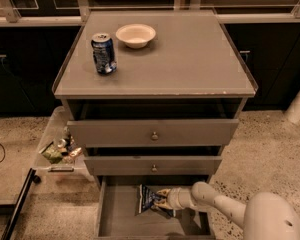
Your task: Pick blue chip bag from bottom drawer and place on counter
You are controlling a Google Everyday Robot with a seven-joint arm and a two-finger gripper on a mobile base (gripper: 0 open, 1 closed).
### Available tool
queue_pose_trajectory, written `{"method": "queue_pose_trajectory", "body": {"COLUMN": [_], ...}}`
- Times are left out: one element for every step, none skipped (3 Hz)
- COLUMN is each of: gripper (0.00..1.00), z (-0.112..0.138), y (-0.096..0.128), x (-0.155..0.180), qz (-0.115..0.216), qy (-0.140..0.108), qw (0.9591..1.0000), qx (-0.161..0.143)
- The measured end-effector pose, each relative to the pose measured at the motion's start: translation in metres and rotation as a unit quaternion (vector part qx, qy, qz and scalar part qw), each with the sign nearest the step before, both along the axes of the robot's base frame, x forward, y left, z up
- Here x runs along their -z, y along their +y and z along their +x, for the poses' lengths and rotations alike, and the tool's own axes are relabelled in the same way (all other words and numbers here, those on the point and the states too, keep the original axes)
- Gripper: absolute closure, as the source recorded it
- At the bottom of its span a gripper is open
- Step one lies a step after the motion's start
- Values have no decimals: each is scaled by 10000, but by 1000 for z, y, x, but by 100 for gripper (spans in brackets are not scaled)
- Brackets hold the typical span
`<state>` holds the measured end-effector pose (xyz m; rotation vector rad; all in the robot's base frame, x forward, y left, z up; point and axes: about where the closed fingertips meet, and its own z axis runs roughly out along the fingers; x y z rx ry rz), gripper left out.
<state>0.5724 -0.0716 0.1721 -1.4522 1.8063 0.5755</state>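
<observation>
Capping counter (190,59): flat grey-brown top, well above the drawer (115,219), chipped along its front edge.
drawer: lowest of three, drawn out farthest, floor open to view.
upper drawers (152,133): two, round-knobbed, stacked just above the drawer, each out a little.
arm (221,205): white, entering the drawer from its right front side, low over the floor.
tray (46,143): pale, holding small clutter, up and left of the drawer, outside it.
bowl (135,35): cream, on the counter far above the drawer, toward the back.
can (104,53): blue, upright, on the counter far above the drawer's left half.
bag (147,199): dark blue, crumpled, white lettering; inside the drawer, on its floor near the back, about mid-width.
gripper (162,198): inside the drawer, against the bag's right edge, touching it; clamped on the bag.
</observation>
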Motion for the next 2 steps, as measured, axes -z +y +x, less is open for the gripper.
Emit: {"method": "queue_pose_trajectory", "body": {"gripper": [100, 100], "z": [-14, -41], "y": [-3, -4], "x": [-53, -110], "qz": [80, 144], "qy": [-224, -477], "qw": [9992, 9965], "qx": [-308, -670]}}
